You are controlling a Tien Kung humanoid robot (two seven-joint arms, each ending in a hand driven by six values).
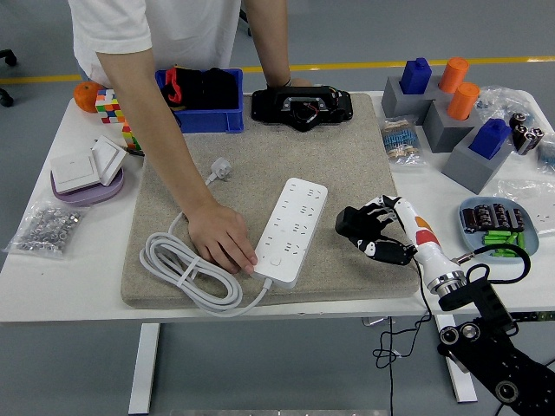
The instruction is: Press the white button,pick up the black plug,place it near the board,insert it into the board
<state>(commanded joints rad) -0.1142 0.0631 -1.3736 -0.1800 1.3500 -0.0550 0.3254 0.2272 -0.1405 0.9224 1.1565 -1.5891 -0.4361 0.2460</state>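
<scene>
A white power strip [295, 225] lies on the grey mat [347, 165], with its white button [276, 258] at the near end. A person's hand [222, 240] rests on the mat against the strip's near left edge. My right hand [378, 232] is just right of the strip, its fingers curled on the black plug [350, 222]. It holds the plug slightly above the mat, a short gap from the strip's right side. My left arm is out of view.
The strip's coiled white cable [184, 270] and white plug [221, 167] lie on the mat's left. A blue bin [208, 108] and a black device [301, 106] stand at the back. A battery tray [500, 222] and grey blocks [453, 113] stand at the right.
</scene>
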